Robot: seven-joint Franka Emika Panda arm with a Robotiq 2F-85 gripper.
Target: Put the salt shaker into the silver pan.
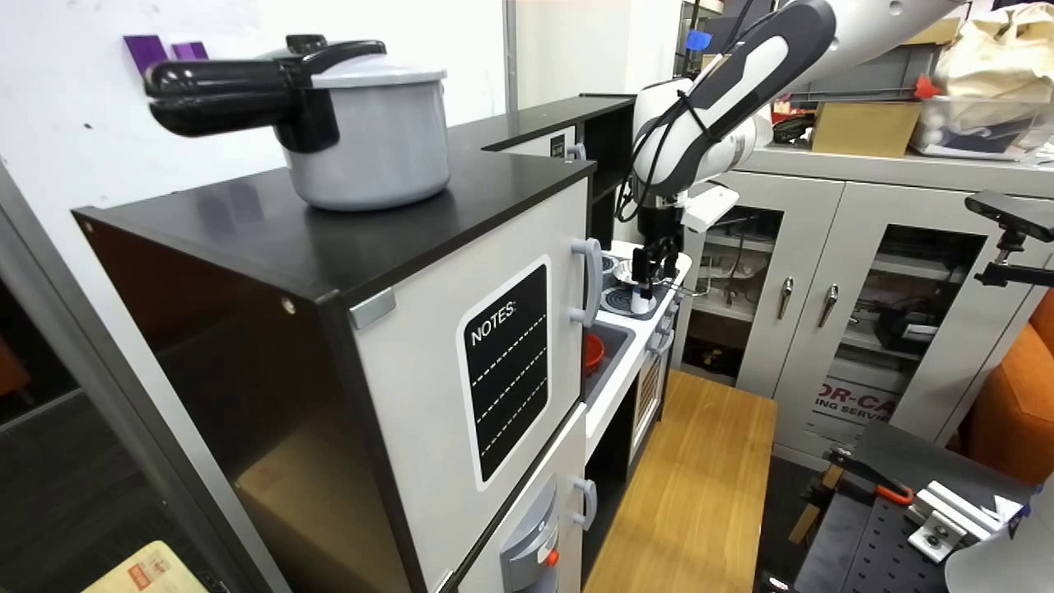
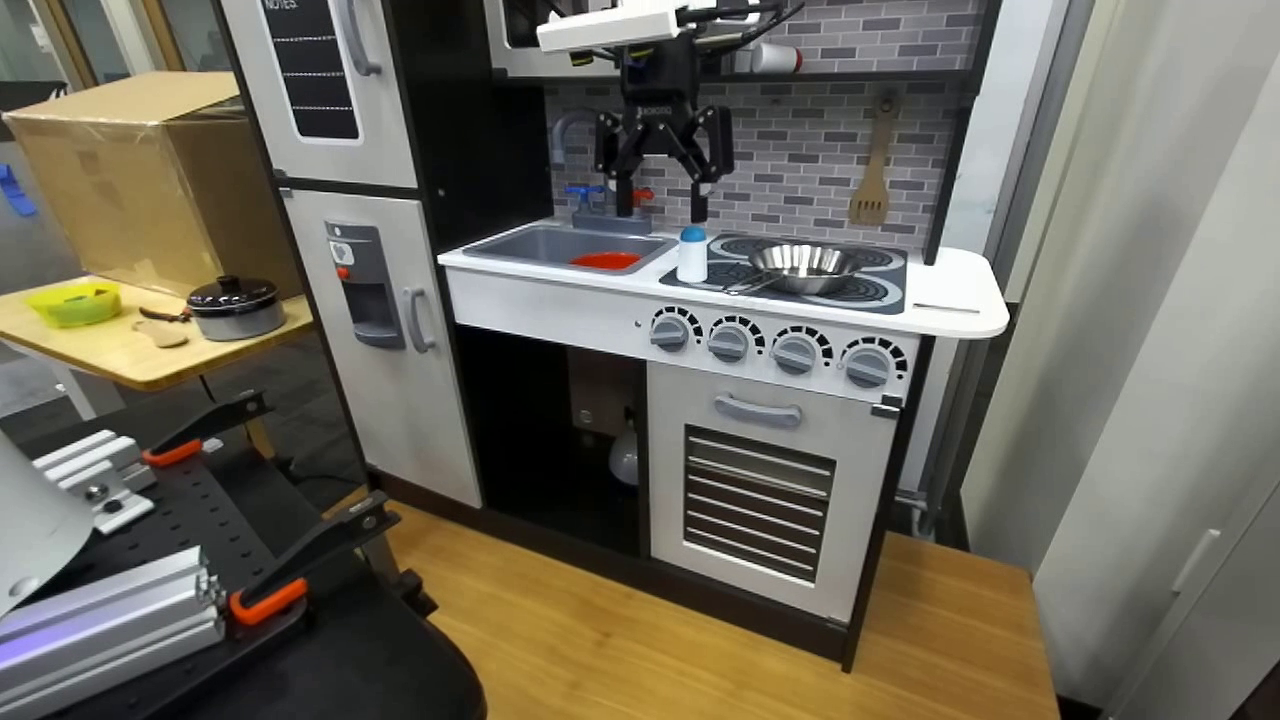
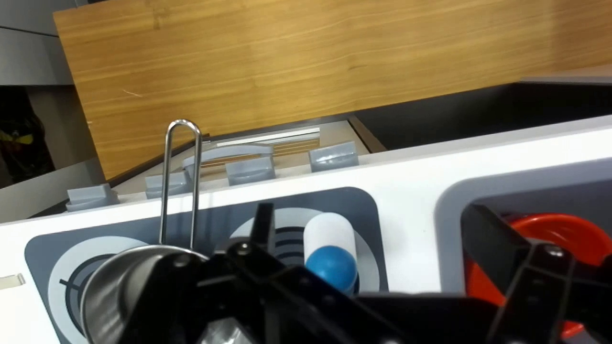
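Note:
The salt shaker is a white cylinder with a blue domed top. It stands upright on the left front burner of the toy stove, and also shows in the wrist view and in an exterior view. The silver pan, shallow with a wire handle, sits on the burners right beside it; the wrist view shows part of it. My gripper is open and empty, pointing down above the shaker's height. In the wrist view the shaker appears between the fingers, closer to the left finger, not touched.
A grey sink with a red bowl lies left of the stove, with a faucet behind. A shelf and tiled wall stand behind the gripper. The tall toy fridge flanks the sink. Knobs line the front edge.

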